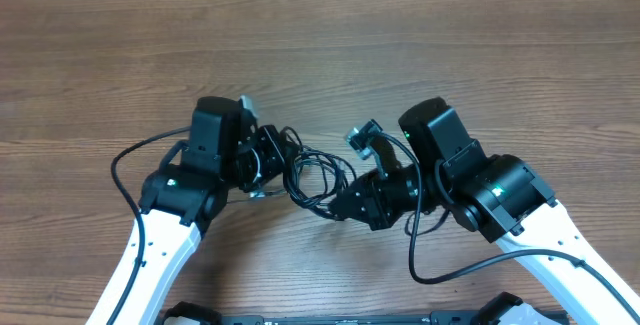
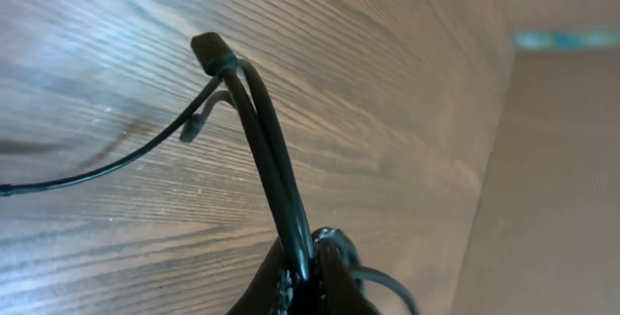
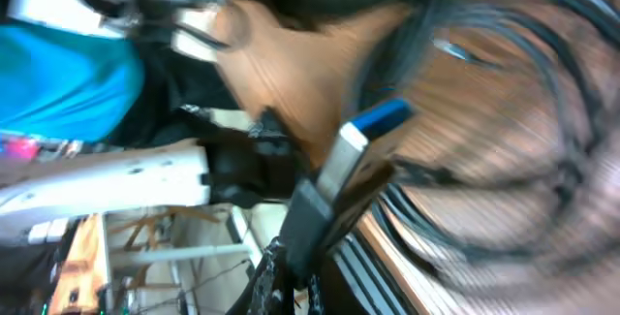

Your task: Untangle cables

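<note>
1. Centrally on the desk [image 1: 320, 25]: cables [image 1: 315, 175], a loose black tangle.
2. Left gripper [image 2: 310, 271]: clenched on two cable strands.
3. Right gripper [image 3: 291, 257]: clenched on a plug [image 3: 373, 121]; its blue tongue shows in the right wrist view only.

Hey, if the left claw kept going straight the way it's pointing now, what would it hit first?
The desk: the left claw points slantwise down, toward the bare desk top.
</note>
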